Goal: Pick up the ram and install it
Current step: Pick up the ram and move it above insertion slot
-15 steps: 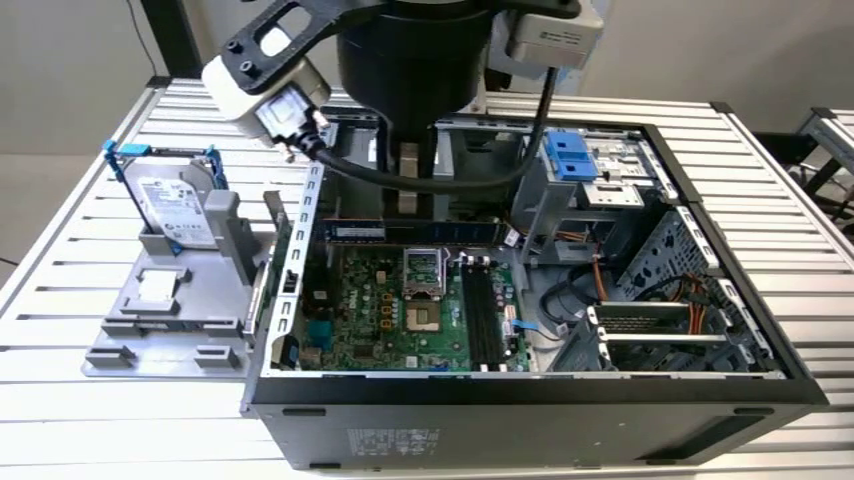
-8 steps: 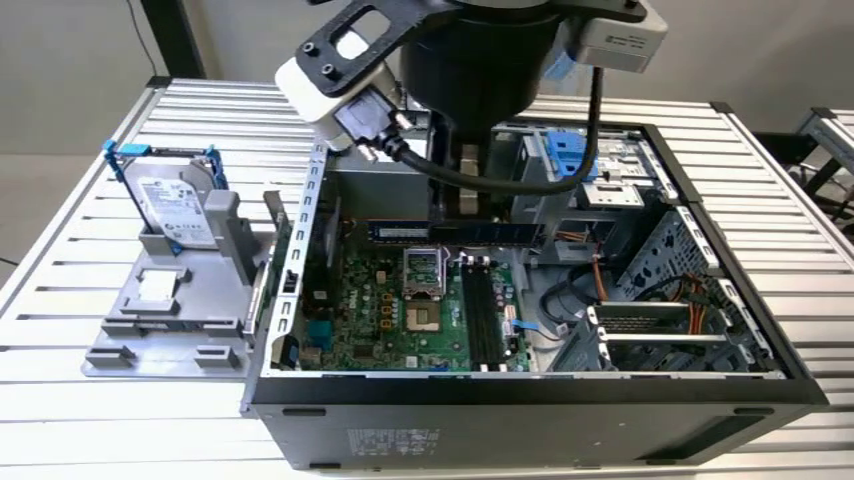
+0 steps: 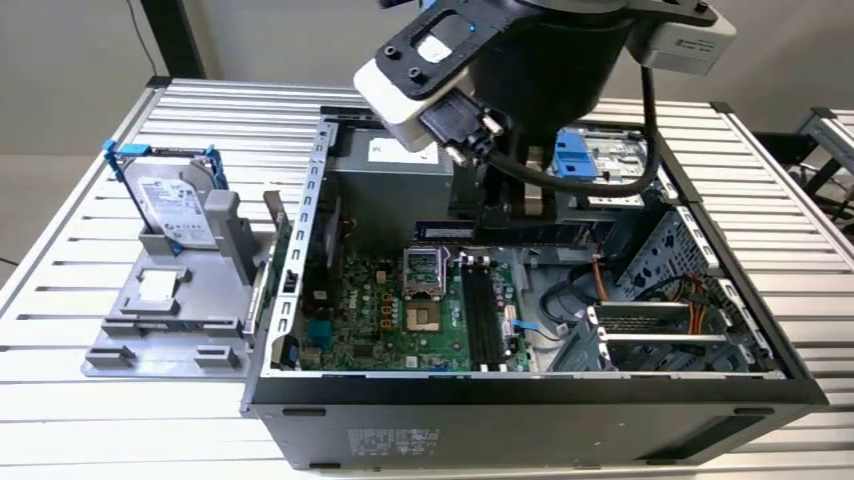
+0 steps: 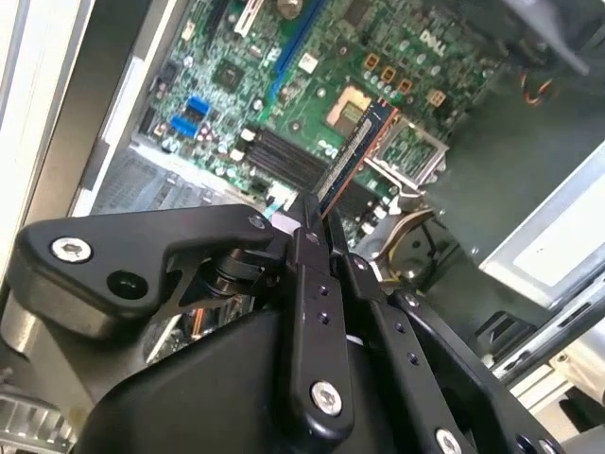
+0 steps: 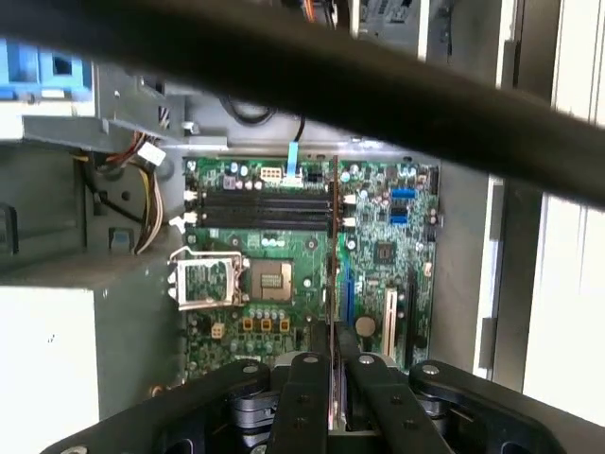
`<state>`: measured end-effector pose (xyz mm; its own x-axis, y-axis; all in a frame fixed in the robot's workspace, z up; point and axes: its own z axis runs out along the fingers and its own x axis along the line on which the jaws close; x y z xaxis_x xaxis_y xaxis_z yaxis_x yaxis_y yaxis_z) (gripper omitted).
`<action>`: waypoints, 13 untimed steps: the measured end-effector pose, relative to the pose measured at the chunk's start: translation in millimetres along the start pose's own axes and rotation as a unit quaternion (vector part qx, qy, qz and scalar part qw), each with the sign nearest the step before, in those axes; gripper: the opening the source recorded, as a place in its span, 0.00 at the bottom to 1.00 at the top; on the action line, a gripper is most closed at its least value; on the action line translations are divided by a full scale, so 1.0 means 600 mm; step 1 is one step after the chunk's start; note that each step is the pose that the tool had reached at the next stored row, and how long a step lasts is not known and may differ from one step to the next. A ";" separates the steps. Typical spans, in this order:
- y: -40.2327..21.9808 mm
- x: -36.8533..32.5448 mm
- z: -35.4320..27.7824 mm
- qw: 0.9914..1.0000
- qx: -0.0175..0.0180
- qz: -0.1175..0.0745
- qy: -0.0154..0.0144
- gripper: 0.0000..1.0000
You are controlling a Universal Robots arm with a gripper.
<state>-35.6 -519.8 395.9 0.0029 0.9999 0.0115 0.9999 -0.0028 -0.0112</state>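
Hard drive (image 3: 171, 205) in a blue bracket stands upright on a grey fixture (image 3: 160, 320) at the exterior view's left, just outside the open computer case (image 3: 534, 410). Inside the case lies the green motherboard (image 3: 380, 310), its long black slots (image 3: 483, 318) running side by side near the middle. Above these the arm (image 3: 547, 60) reaches down into the case. In the second wrist view the gripper (image 4: 317, 222) has its fingers clamped near the middle of the ram (image 4: 357, 151), which juts out from them, dark and thin, over the board and apart from the slots. In the first wrist view the ram shows edge-on, a thin line crossing above the slots near their right end. Farther right sits a metal drive cage (image 3: 661, 330) with orange cables.
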 end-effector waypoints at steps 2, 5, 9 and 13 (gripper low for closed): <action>0.014 0.000 0.000 1.000 0.000 0.000 0.000 0.00; 0.034 0.000 0.000 1.000 0.000 0.000 0.000 0.00; 0.061 0.000 -0.001 1.000 0.000 0.000 0.000 0.00; 0.086 0.000 -0.001 1.000 0.000 0.000 0.000 0.00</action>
<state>15.9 -519.7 396.0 0.0028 0.9999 0.0114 0.9999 -0.0027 -0.0112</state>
